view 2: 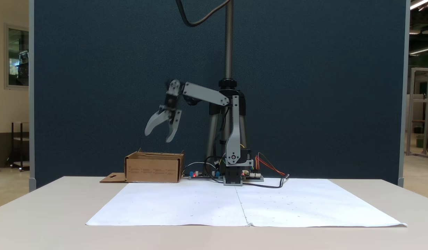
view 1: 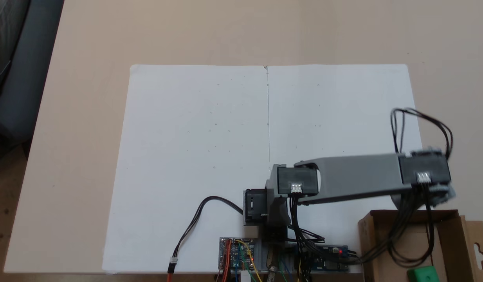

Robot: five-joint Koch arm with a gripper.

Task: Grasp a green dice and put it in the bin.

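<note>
claw (view 2: 159,134) hangs in the air with its two jaws spread apart and nothing between them, tips pointing down, directly above the bin (view 2: 154,169) as the side-on fixed view shows it. below it, in the fixed view from above, the green dice (view 1: 422,273) sits on the floor of the bin (view 1: 455,239), near the picture's lower edge, partly cut off, with black cables draped across the box in front of it. so the dice lies lower than the claw, further back in the bin and well apart from it, already inside the cardboard walls. as a cube it has no long axis to speak of.

the grey arm (view 1: 359,178) reaches from its base (view 2: 233,175) out sideways over the box: upper link upright, forearm angled across, wrist bent down. white paper (view 1: 198,156) on the table lies bare of any dice. judging by this, the drop looks done and what is left is only to draw the arm back clear of the box.
</note>
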